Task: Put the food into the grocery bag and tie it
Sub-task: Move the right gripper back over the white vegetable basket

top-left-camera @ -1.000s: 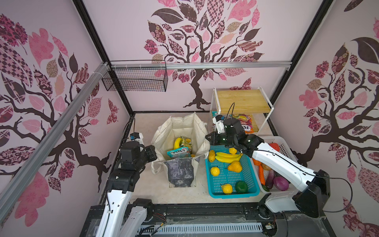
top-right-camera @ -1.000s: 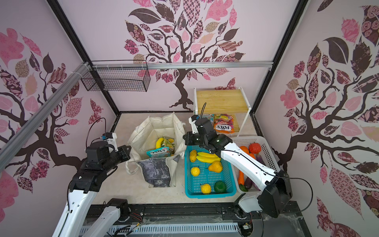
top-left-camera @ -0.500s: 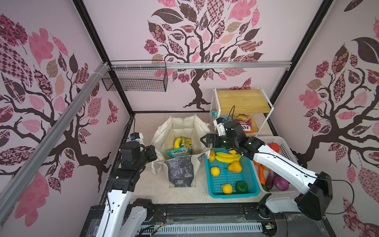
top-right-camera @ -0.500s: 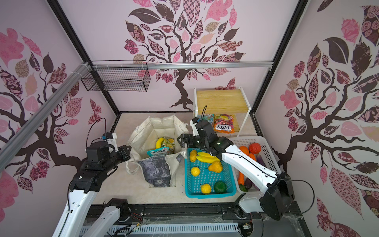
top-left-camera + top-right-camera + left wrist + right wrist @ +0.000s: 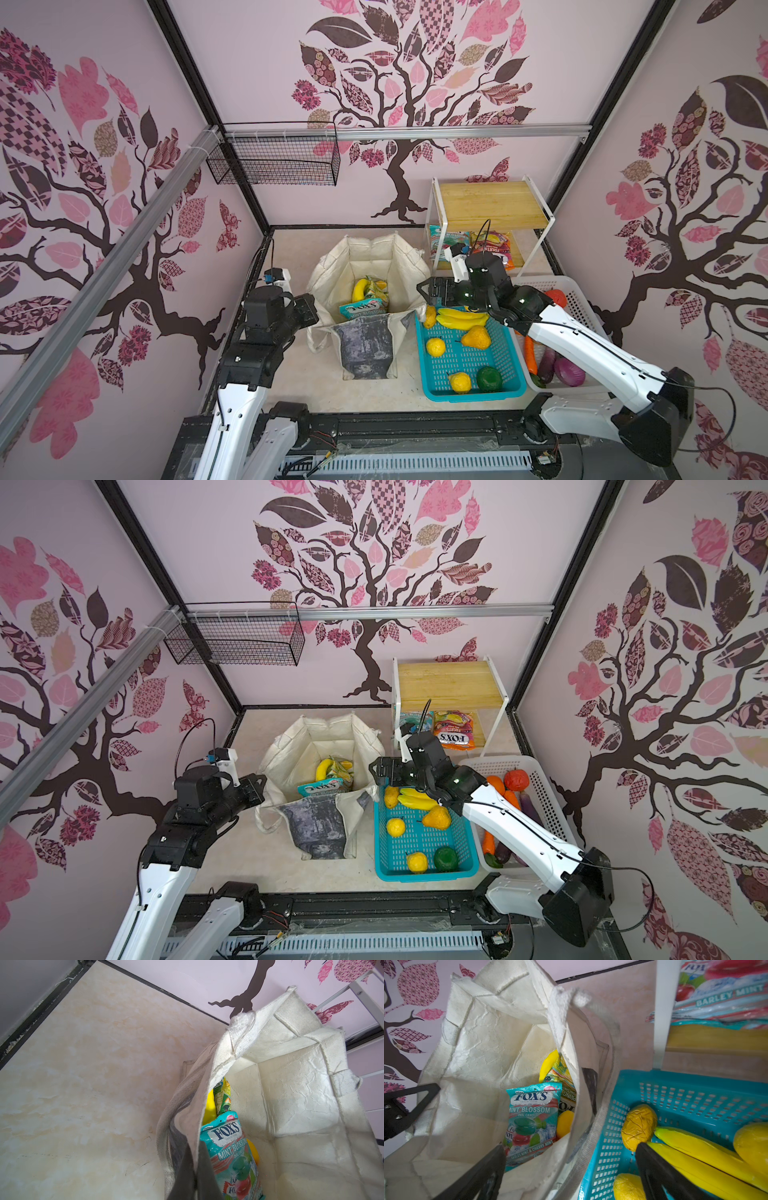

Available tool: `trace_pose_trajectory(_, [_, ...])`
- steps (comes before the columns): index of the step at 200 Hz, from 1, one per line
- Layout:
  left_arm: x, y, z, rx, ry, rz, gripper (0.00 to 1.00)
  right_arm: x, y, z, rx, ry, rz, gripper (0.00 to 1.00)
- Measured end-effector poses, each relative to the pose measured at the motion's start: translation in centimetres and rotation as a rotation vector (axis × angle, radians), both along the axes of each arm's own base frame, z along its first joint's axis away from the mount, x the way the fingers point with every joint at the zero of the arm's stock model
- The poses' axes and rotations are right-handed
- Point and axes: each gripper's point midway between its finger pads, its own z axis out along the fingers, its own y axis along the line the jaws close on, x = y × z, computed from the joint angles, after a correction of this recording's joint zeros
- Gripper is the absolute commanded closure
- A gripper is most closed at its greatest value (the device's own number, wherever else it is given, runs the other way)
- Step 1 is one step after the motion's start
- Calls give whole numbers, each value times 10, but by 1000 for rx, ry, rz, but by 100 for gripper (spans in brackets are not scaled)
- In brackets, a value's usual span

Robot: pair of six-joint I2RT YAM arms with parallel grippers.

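- The grocery bag [image 5: 374,257] [image 5: 328,737] stands in the middle of the table [image 5: 291,374], mouth gaping upward. Its back wall is upright. Its front wall sags lower, with the grey panel facing the front edge. In both top views its longer span runs front to back.
- A wooden shelf rack [image 5: 486,203] stands behind and to the right of the bag, with sweet packets [image 5: 455,733] on its lower board.
- A white basket [image 5: 582,299] of vegetables sits at the far right. It touches the teal basket [image 5: 465,365], which lies just beside the bag's right wall.
- The right gripper [image 5: 428,291] [image 5: 571,1176] has its claw spread fully and holds nothing. It straddles the bag's right wall, one finger inside the bag and the other just over the teal basket's fruit.
- The left gripper [image 5: 311,307] [image 5: 195,1178] is pinched tight on the cloth of the bag's left rim.
- The bananas [image 5: 461,318] [image 5: 695,1151] lie lengthwise left to right across the teal basket's back end. A yellow wrinkled fruit [image 5: 430,318] sits at their left tips.
- Inside the bag, a mint packet [image 5: 361,309] [image 5: 532,1118] leans near the front wall with its printed face showing. Behind it a banana [image 5: 359,289] lies lengthwise front to back, beside a green-yellow packet [image 5: 378,286].
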Motion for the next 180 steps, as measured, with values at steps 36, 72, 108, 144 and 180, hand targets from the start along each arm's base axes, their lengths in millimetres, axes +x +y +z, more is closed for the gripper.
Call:
trace_pose_trajectory(36, [0, 0, 0, -4, -1, -3, 100, -17, -22, -16, -45, -27, -13, 0])
trace_pose_trajectory(72, [0, -1, 0, -5, -1, -6, 100, -29, -44, -5, -42, -113, -51, 0])
trace_pose_trajectory(108, [0, -1, 0, -6, -1, -7, 100, -37, -76, 2, -70, -186, -150, 0])
trace_pose_trajectory(144, [0, -2, 0, -8, 0, -9, 100, -46, -110, 19, -75, -262, -263, 0])
trace_pose_trajectory(180, [0, -2, 0, -8, 0, -10, 100, -50, -133, 23, -107, -287, -346, 0])
